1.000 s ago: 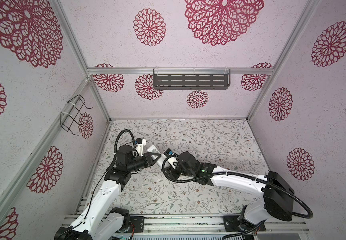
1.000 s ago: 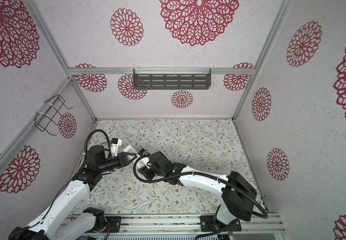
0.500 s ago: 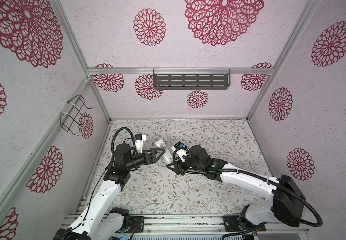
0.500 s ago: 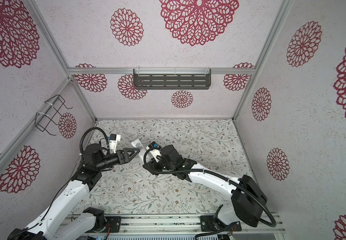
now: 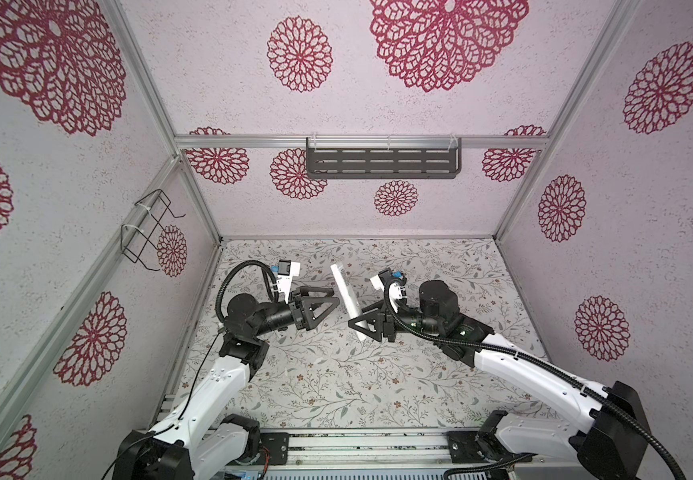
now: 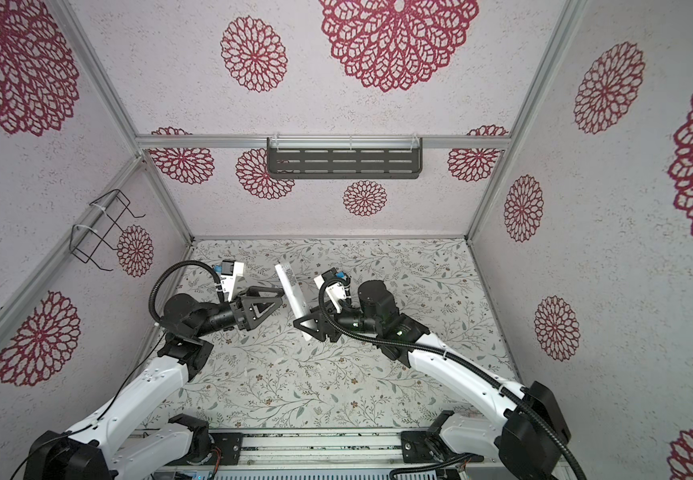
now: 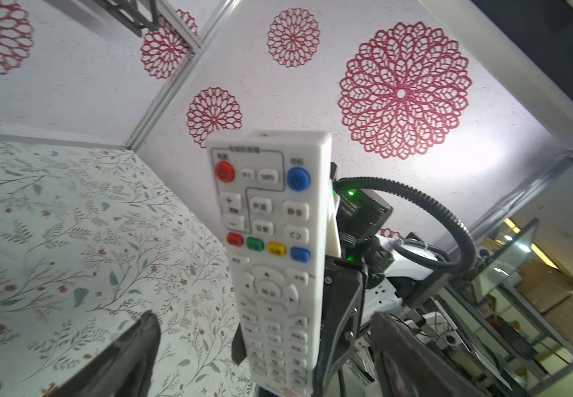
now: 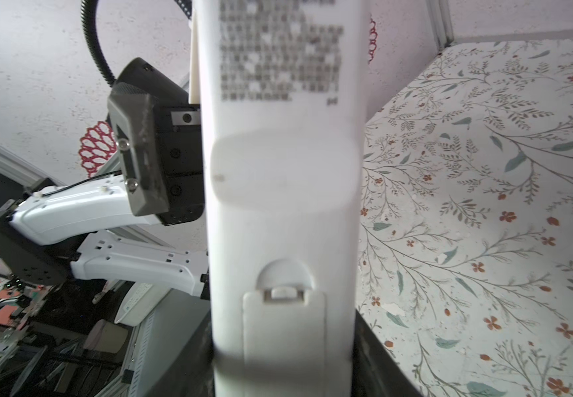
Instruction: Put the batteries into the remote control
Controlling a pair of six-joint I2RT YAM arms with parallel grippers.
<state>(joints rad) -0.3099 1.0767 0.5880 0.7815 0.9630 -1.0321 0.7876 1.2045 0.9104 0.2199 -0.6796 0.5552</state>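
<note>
Your right gripper [image 5: 361, 319] pinches the lower end of the remote control [image 5: 347, 296], holding it nearly upright above the table [image 5: 336, 374], buttons facing the left arm. Your left gripper [image 5: 333, 297] is spread wide just beside the remote, not touching it.

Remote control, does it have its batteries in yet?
Can't tell. Looks done: the battery cover on the remote control is shut, and no batteries are in sight. In hand: the right gripper holds the remote aloft; the left gripper is open beside it. Left: maybe nothing.
</note>
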